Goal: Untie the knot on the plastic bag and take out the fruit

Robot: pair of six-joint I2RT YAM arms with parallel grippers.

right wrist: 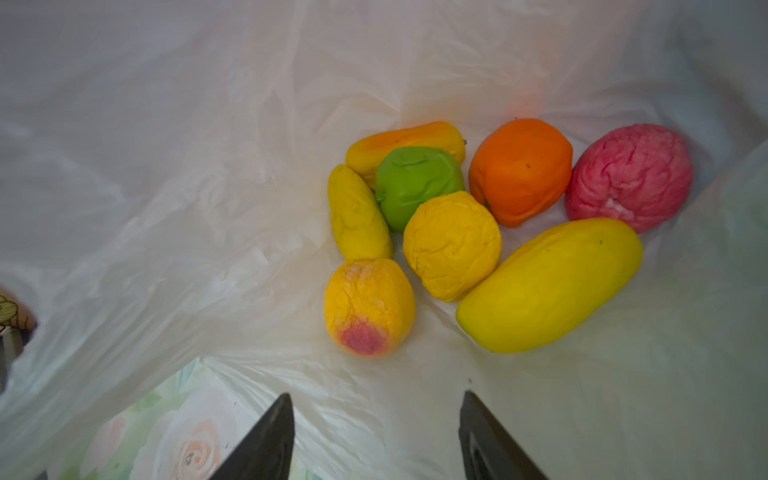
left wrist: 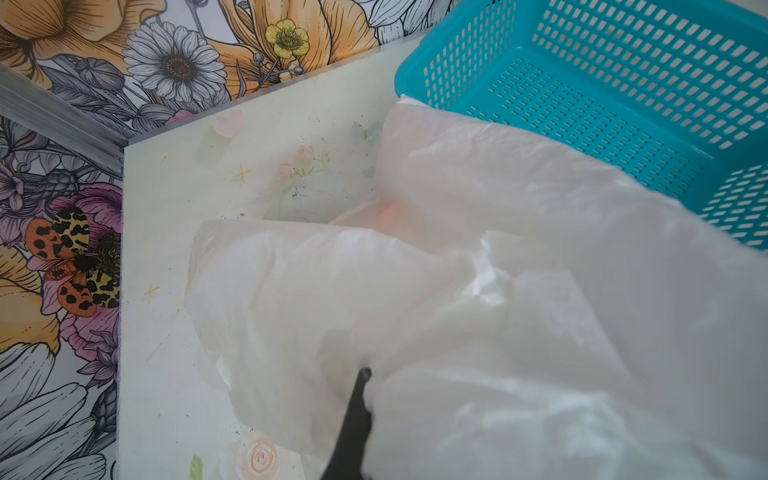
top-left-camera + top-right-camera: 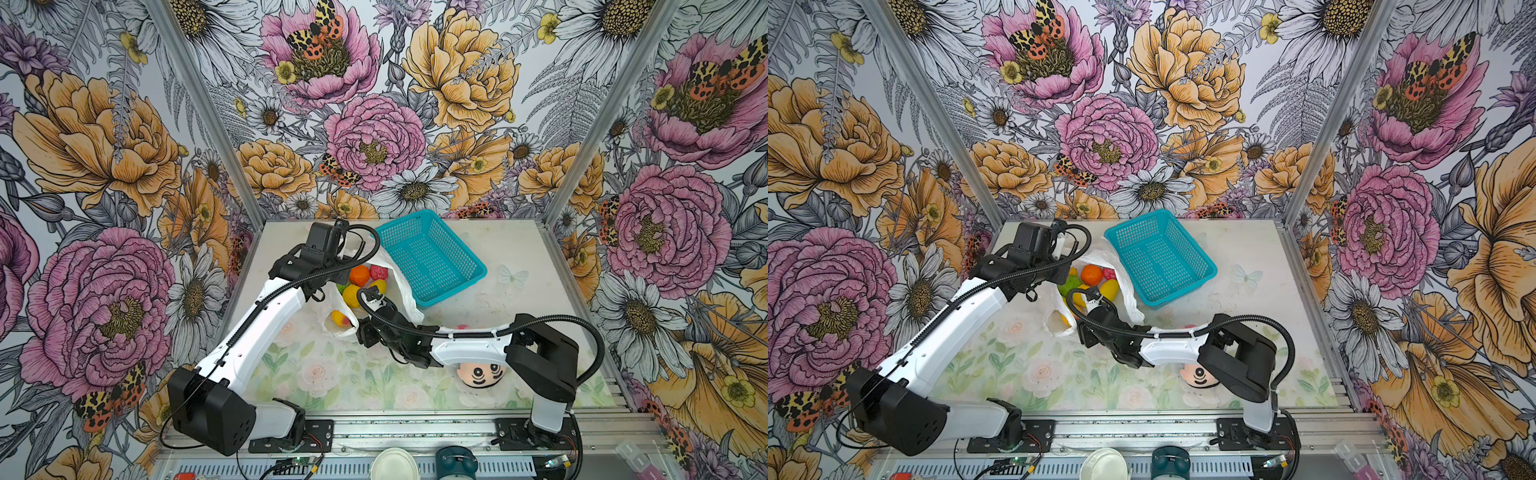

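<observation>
Left end effector (image 2: 362, 388) clamps plastic bag (image 2: 519, 316); right end effector (image 1: 376, 401) gapes, empty, facing fruit (image 1: 453, 245)

No lettering, label, brand or number is legible on the plastic bag (image 3: 402, 284), basket (image 3: 432, 257) or counter (image 3: 519, 299).

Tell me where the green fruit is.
In the right wrist view the green fruit lies inside the plastic bag, touching the round yellow fruit and beside the orange fruit; in both top views, left of the teal basket.

Lab cell; aluminium frame (image 3: 415, 432), floral walls (image 3: 457, 83)
</observation>
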